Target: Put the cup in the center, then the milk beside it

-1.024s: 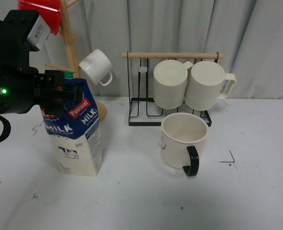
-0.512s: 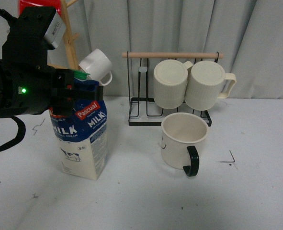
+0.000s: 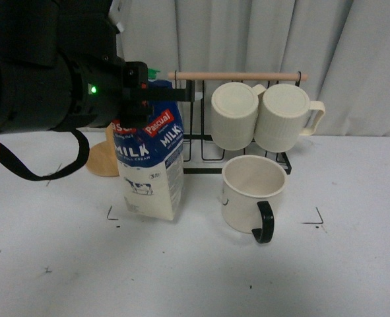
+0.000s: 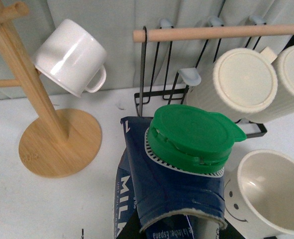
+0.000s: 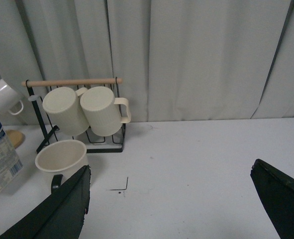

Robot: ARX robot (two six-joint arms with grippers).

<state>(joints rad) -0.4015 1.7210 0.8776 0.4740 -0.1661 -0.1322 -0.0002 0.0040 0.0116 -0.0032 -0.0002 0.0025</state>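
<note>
**Milk clamped by left gripper, beside cup**

The milk (image 3: pixel 148 173) is held at its top by the left gripper (image 3: pixel 152 99), whose jaws are closed on the blue gable just under the green cap (image 4: pixel 191 132). The carton is seen tilted a little, w/ its base low over the table (image 3: pixel 195 277); whether the base touches cannot be told. In the front view it is placed left of the cup (image 3: pixel 249 193), near but apart, w/ bare table btwn them.

The cup is stood upright, mouth up, w/ its black handle (image 3: pixel 265 222) turned toward the cam. Part of a smiley face (image 4: pixel 236 204) is seen on its side in the left wrist view. Just behind the cup a black wire rack (image 3: pixel 247 76) w/ a wooden bar is found, and two ribbed mugs (image 3: pixel 234 115) are hung on it side by side. A wooden tree (image 4: pixel 59 144) is stood behind and left of the milk, w/ a small white mug (image 4: pixel 71 56) hung on a peg. Two black corner marks (image 3: pixel 319 218) are drawn on the table, one left of the milk's base, one right of the cup.

The right gripper (image 5: pixel 170 167) is spread wide and nothing is held. Only its two dark fingers (image 5: pixel 62 209) are shown at the edges of the right wrist view, over bare table, well apart from cup & milk.
</note>
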